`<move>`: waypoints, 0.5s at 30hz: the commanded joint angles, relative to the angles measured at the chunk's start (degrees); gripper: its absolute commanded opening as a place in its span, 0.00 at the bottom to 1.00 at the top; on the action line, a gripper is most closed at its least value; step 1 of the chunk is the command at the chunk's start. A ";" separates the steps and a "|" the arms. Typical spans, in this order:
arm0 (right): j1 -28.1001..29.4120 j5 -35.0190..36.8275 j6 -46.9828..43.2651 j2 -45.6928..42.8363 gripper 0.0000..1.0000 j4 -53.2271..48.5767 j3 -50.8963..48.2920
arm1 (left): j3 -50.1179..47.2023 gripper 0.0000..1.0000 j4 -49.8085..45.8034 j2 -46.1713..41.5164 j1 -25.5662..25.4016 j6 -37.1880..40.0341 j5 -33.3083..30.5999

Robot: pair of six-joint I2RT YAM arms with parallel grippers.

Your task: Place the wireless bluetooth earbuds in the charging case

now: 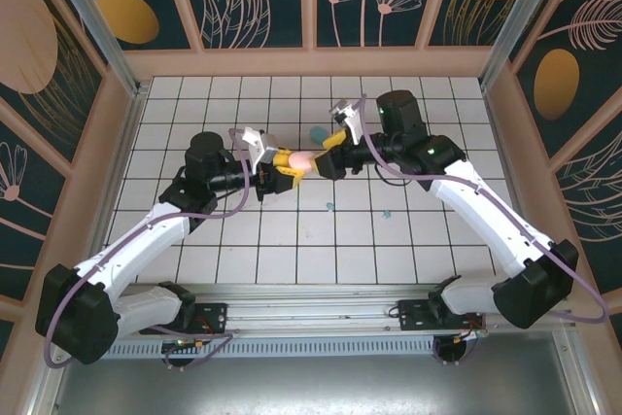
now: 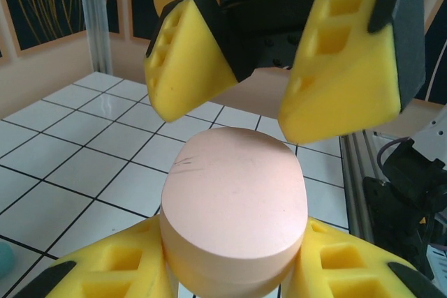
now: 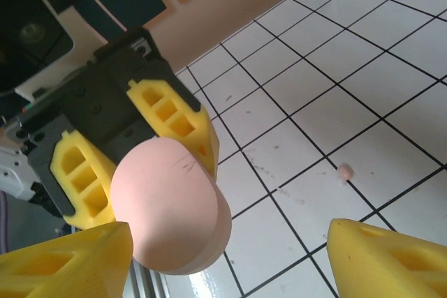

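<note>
My left gripper (image 1: 288, 168) is shut on the closed pale pink charging case (image 1: 303, 161), held above the tiled floor near the middle. In the left wrist view the case (image 2: 234, 204) sits between the yellow fingers (image 2: 335, 263), lid facing away. My right gripper (image 1: 323, 158) faces it from the other side, open, its fingers (image 2: 187, 61) just beyond the case. In the right wrist view the case (image 3: 167, 204) lies close to my right gripper's (image 3: 227, 263) left finger, apart from the other. A pink earbud (image 3: 343, 171) and two teal earbuds (image 1: 330, 206) (image 1: 387, 213) lie on the tiles.
A teal-blue oval case (image 1: 318, 133) rests on the tiles just behind the two grippers. Wooden walls (image 1: 311, 63) and metal posts ring the tiled floor (image 1: 253, 240). A rail (image 1: 311, 291) runs along the near edge by the arm bases.
</note>
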 commanded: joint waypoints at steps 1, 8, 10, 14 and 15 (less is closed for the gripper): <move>2.08 0.00 -5.08 -1.53 0.74 1.24 -0.84 | 0.25 0.17 -0.34 -0.10 -0.26 0.79 2.04; 3.75 1.44 -7.84 0.47 0.73 0.16 0.39 | 0.81 0.17 -0.61 -0.01 -0.21 0.69 2.84; 3.88 1.38 -8.48 0.86 0.71 -0.27 0.86 | 0.91 0.17 -0.86 -0.21 -0.26 0.73 2.92; 3.94 1.50 -9.52 1.24 0.68 -1.23 1.14 | 0.85 0.17 -1.33 -0.75 -0.30 1.00 2.83; 4.01 1.67 -9.77 1.26 0.68 -1.40 1.17 | 0.83 0.17 -1.46 -0.89 -0.25 1.04 2.83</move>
